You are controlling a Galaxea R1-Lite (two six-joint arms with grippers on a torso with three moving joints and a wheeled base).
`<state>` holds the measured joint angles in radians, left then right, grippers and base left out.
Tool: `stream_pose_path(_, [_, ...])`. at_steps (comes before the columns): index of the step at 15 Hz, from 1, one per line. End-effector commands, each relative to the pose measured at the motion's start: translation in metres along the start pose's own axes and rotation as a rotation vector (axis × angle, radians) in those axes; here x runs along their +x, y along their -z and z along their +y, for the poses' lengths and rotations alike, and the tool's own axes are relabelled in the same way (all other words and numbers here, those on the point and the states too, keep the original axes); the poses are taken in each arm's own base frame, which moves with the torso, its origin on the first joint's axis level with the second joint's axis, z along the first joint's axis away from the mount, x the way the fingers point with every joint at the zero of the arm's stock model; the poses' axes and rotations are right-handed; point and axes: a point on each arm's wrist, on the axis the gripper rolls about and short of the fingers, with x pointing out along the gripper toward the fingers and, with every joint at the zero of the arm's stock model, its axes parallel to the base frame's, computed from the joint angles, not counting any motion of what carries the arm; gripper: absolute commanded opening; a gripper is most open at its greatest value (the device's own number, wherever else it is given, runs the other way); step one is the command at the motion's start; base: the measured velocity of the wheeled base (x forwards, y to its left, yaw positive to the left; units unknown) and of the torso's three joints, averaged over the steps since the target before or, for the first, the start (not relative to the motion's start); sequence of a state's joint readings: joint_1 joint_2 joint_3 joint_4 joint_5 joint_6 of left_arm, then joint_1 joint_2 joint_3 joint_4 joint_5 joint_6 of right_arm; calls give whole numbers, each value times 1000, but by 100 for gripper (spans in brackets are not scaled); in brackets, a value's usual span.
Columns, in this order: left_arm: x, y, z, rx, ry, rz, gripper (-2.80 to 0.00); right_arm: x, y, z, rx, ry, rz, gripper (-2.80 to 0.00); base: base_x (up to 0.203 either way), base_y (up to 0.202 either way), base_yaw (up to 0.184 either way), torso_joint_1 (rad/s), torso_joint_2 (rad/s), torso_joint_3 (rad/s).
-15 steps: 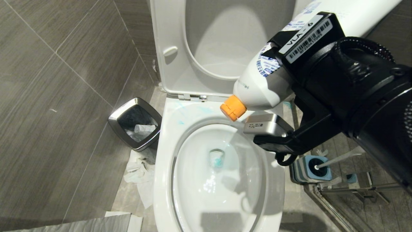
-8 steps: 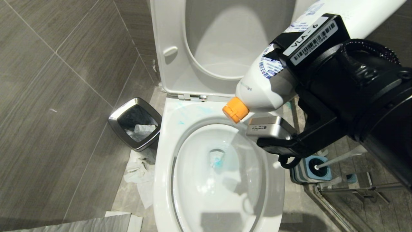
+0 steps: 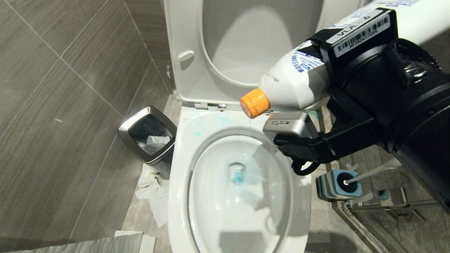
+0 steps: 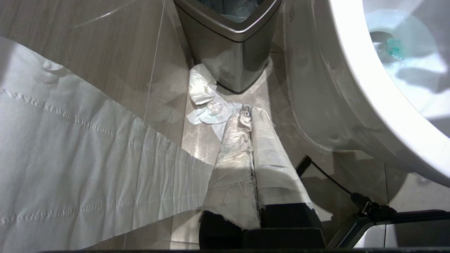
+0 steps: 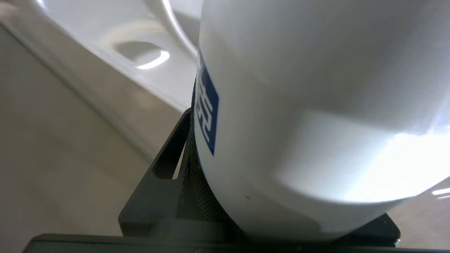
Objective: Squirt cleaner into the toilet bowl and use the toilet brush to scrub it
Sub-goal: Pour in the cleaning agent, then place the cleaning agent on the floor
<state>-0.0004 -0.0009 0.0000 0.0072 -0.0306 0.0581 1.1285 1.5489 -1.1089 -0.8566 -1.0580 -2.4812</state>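
Moved since a sec ago: bottle nozzle is swinging up, orange cap now sitting nearer the seat hinge than before; bowl, bin and brush aren't budging.
Right gripper (image 3: 328, 79): jaws are standing roughly half open and clamping a white cleaner bottle (image 3: 299, 82) round its body, bottle lying tilted, orange cap (image 3: 254, 102) pointing out past the jaws and slightly down.
Toilet bowl (image 3: 182, 168): sitting below the jaws, lid and seat up; the cap is hanging over its back rim.
Cleaner (image 3: 238, 178): pooling blue in the drain water well below the jaws, pale smears on the back rim just under the cap.
Toilet brush (image 3: 372, 172): standing in its blue holder (image 3: 339, 184) on the floor, below the right gripper and untouched.
Left gripper (image 4: 251, 140): fingers wrapped in tissue, pressing fully together on nothing, hanging low beside the bowl.
Bin (image 3: 147, 135): parked on the floor on the bowl's far side from the jaws, crumpled tissue (image 3: 151, 186) by it.
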Motion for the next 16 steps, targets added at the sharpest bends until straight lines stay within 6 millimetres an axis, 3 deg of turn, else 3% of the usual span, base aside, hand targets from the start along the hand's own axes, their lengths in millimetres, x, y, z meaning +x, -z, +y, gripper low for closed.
stream_pose_path(1, [0,0,0,0,0,3,-280,-3,-2,0,42,-32,20,-280,0,0,0,0,0,0])
stream_pose_path(5, [0,0,0,0,0,2,-280,-8,3,-1,262,-130,121,-280,0,0,0,0,0,0])
stream_pose_path(10, [0,0,0,0,0,3,-280,-12,29,-5,432,-285,336,-280,0,0,0,0,0,0])
stream_pose_path(16, [0,0,0,0,0,3,-280,-11,53,-21,744,-229,408,-280,0,0,0,0,0,0])
